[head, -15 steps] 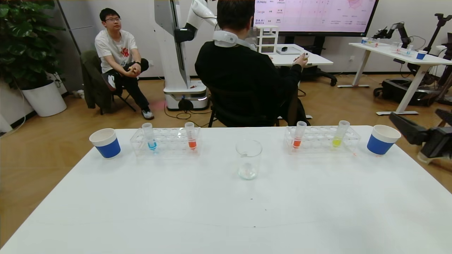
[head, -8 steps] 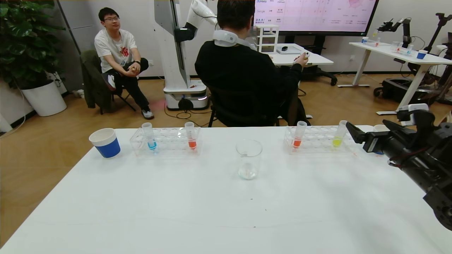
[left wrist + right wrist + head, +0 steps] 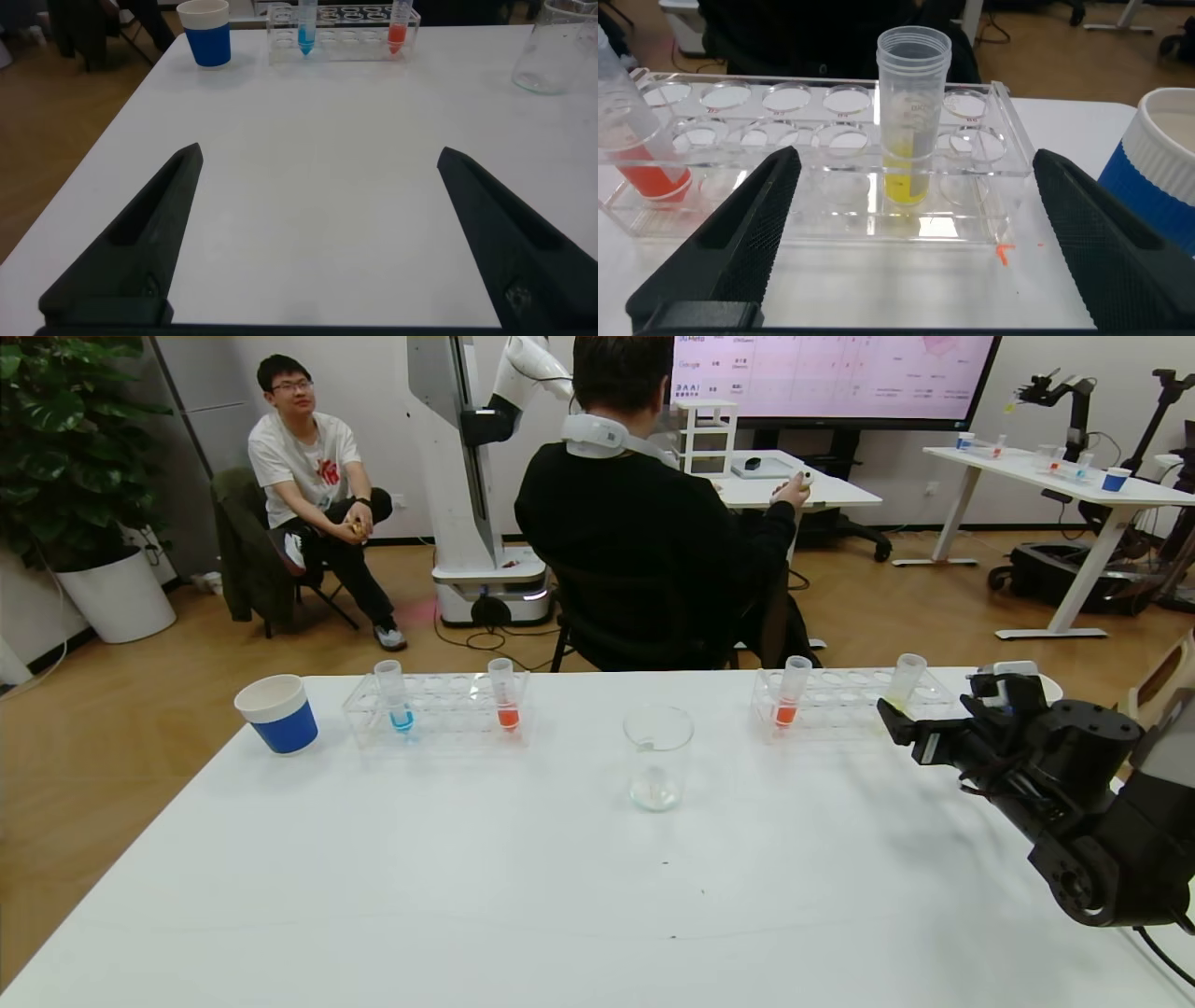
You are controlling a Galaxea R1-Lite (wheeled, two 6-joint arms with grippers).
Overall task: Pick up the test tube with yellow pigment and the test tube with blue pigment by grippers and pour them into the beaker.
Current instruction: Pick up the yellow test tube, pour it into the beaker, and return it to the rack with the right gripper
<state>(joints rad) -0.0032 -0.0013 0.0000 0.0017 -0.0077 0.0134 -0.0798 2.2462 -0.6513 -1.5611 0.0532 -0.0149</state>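
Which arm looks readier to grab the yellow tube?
The right. Its open gripper faces the yellow tube in its rack. The left gripper, also open, hangs over bare table, far away.

Bulky dark grey arm (image 3: 1083, 821), black textured right pincer (image 3: 910, 238)
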